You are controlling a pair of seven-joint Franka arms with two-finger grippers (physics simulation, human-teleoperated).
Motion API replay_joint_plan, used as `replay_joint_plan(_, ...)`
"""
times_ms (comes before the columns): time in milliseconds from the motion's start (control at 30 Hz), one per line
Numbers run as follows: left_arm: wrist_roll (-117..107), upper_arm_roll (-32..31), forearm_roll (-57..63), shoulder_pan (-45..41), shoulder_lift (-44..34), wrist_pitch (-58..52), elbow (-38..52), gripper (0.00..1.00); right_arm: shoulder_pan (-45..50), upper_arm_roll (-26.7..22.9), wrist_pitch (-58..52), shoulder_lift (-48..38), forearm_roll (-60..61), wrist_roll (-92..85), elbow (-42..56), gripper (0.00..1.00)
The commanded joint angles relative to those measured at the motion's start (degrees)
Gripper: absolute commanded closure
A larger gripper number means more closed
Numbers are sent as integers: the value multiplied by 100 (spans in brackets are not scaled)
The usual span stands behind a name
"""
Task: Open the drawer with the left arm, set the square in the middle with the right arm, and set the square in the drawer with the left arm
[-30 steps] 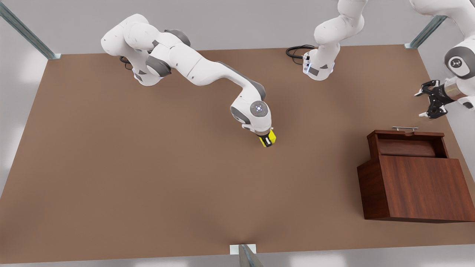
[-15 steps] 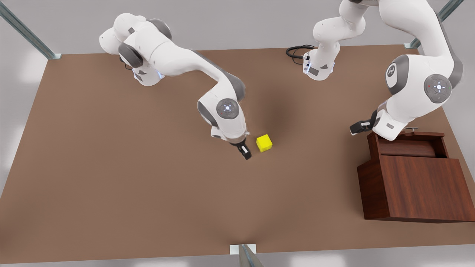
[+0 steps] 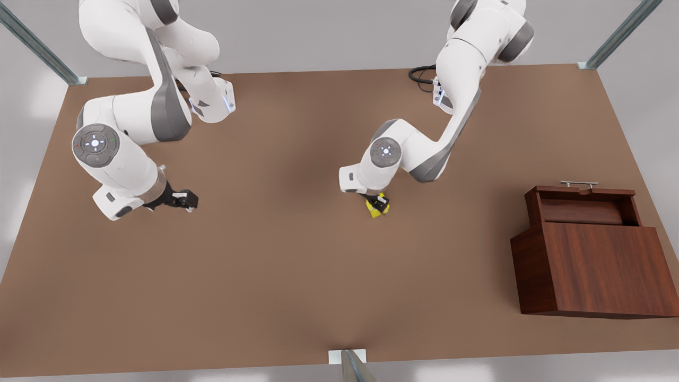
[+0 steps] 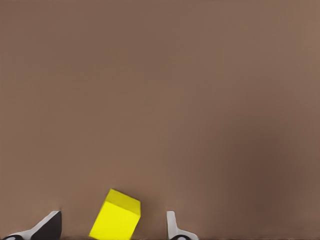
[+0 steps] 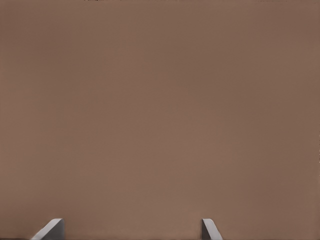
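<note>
The square [image 3: 377, 208] is a small bright yellow cube with flat, unmarked faces, sitting on the bare brown tabletop [image 3: 297, 276] near its middle, turned at an angle to the tabletop's edges. The left end effector [image 3: 378, 203] is right over it, its black fingers on either side. In the left wrist view the cube [image 4: 116, 215] lies between the two fingertips [image 4: 172, 225] with a gap on each side — the fingers are spread, not yet gripping it.

The right end effector [image 3: 183, 200] hangs over bare tabletop toward the front view's left, well apart from the cube; the right wrist view shows its fingertips [image 5: 209, 229] wide apart with nothing between them.

The drawer [image 3: 581, 208] stands pulled out of the dark reddish-brown wooden box [image 3: 594, 268] at the front view's right — its thin silver handle [image 3: 579, 184] faces the far edge.
</note>
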Motion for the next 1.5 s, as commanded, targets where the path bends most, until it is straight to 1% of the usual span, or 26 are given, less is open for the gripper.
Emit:
replay_joint_plan(0, 34, -1, 344, -23, -37, 102, -200, 0, 32, 1, 102, -128, 0, -5, -152, 1)
replay_joint_plan(33, 130, 8, 556, -32, -195, 313, -498, 0, 24, 10, 331, -374, 9, -57, -565, 1)
replay_joint_plan(100, 1316, 17, 556, 39, -248, 375, -798, 0, -3, -25, 533, -603, 387, -242, -918, 1)
replay_joint_plan(200, 2072, 34, 565, 153, -256, 559, -1088, 0, -3, -25, 533, -603, 395, -242, -900, 1)
replay_joint_plan(233, 2073, 43, 556, 162, -265, 1121, -1430, 0, -3, -25, 533, -594, 395, -242, -891, 1)
replay_joint_plan(267, 2038, 52, 521, 162, -257, 1280, -1501, 0, -3, -25, 525, -594, 404, -242, -891, 1)
replay_joint_plan(467, 2099, 78, 573, 223, -134, 1474, -1721, 0, -3, -25, 516, -586, 413, -242, -891, 0)
replay_joint_plan(500, 2099, 78, 573, 250, -125, 1693, -1835, 0, -12, -25, 516, -586, 413, -251, -891, 0)
replay_joint_plan(667, 2090, 78, 582, 285, 42, 2098, -1976, 0, -12, -34, 507, -586, 413, -242, -891, 0)
replay_joint_plan(1033, 2073, 87, 600, 285, 253, 2326, -2195, 0, -12, -34, 489, -577, 439, -242, -874, 0)
replay_joint_plan(1467, 2073, 122, 635, 232, 552, 2599, -2195, 0, -12, -34, 463, -568, 448, -242, -874, 0)
